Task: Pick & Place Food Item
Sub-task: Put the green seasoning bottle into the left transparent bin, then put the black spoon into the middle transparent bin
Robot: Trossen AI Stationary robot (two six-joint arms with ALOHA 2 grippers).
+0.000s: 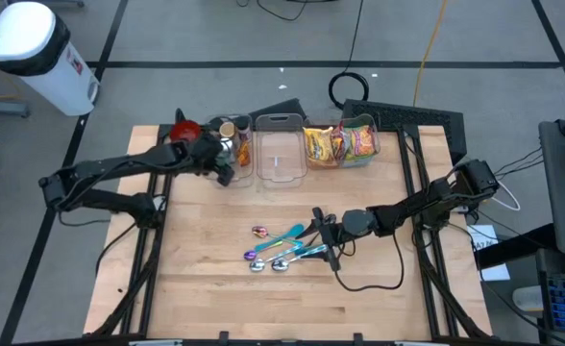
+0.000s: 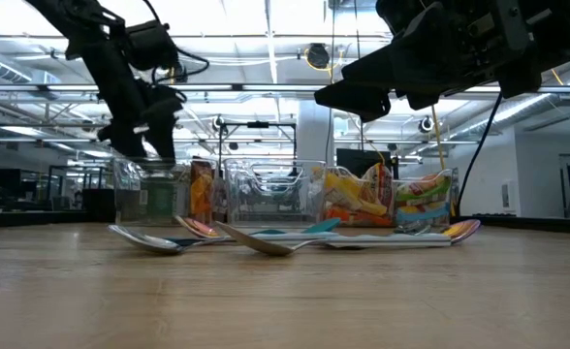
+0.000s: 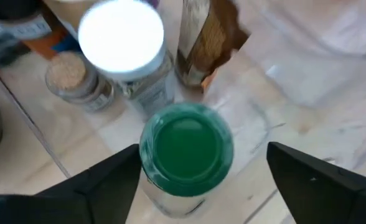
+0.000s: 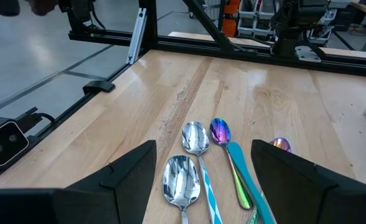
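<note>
The left gripper (image 3: 195, 180) hangs with its fingers spread wide to either side of a green-capped jar (image 3: 186, 149), the cap directly below and between the tips, neither finger touching it. The jar stands upright in a clear bin (image 1: 233, 159) at the table's far edge. It looks rigid, smooth-sided and probably slippery; the body just under the cap seems the safest place to close on, squarely, so it does not twist out.

Room is tight: a white-lidded jar (image 3: 122, 37) stands just beyond the green cap, a smaller cork-coloured jar (image 3: 68, 73) beside that, and a brown packet (image 3: 205, 43) leans nearby. The bin's walls hem the fingers in, so straight up looks like the clear way out.

The right gripper (image 4: 201, 180), its fingers apart and empty, waits above the spoons (image 4: 195, 140) lying mid-table.
</note>
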